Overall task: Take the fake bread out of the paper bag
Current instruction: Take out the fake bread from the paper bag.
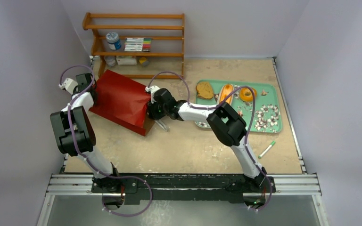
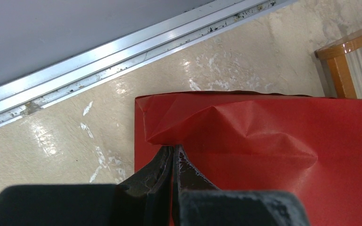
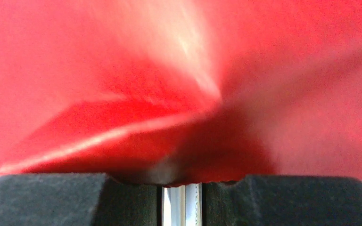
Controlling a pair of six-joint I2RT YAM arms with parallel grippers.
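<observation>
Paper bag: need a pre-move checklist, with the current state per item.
1. Grip of left hand on the bag edge: ok, shut on a fold.
2. Bag lying on its side on the table: ok.
3. Position of right hand at the bag's right end: ok.
4. What the right hand grips: cannot tell, its wrist view is a red blur.
5. Bread left inside the bag: cannot tell, the inside is hidden.
6. Room on the tray: ok; slice, bun and bagel lie at its far end.
</observation>
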